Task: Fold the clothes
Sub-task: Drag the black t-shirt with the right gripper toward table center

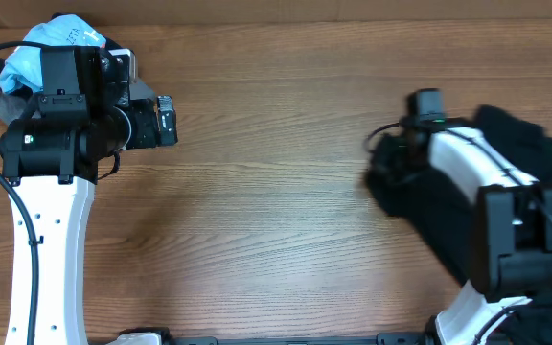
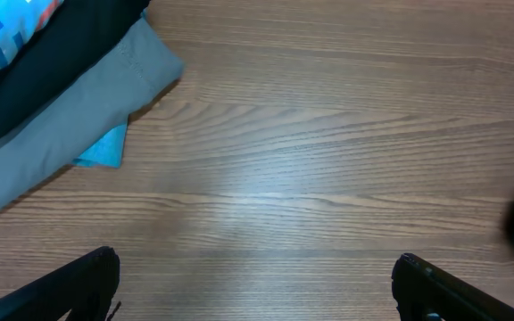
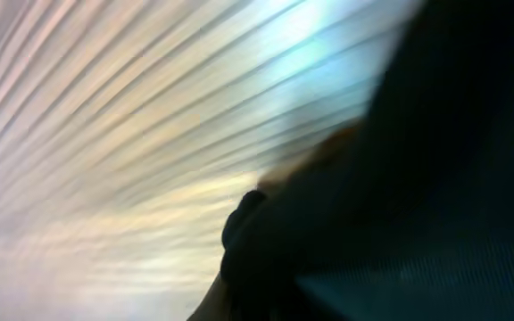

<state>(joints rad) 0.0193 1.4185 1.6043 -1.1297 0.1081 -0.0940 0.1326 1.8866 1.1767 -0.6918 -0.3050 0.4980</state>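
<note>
The clothes (image 1: 535, 144) are lying as a bunched black heap directly under and behind the right tool (image 1: 391, 158), which is sitting at the heap's edge nearest the middle of the bench (image 1: 276, 249). In the right wrist view dark cloth is crowding against the lens and everything is blurring, so we are not able to tell how wide this tool is standing or whether it is gripping any fabric. From the tool's tip the heap is running back beneath its own arm toward the arm's base. We are judging that to be its long axis, though no hem or sleeve is showing in the crumpled cloth. Ahead of the tip, bare wood is stretching away.

Well beyond that stretch, the left tool (image 2: 257, 260) is hovering with its fingers (image 2: 87, 285) spread wide and nothing between them. From it the clothes are lying far to the right. Off to its side a grey folded garment (image 2: 70, 125) and a light-blue printed shirt (image 2: 3, 36) are sitting stacked. We are reckoning the right arm much the nearer, and the coming move is turning on drawing the heap forward from that tip onto open bench to spread it.
</note>
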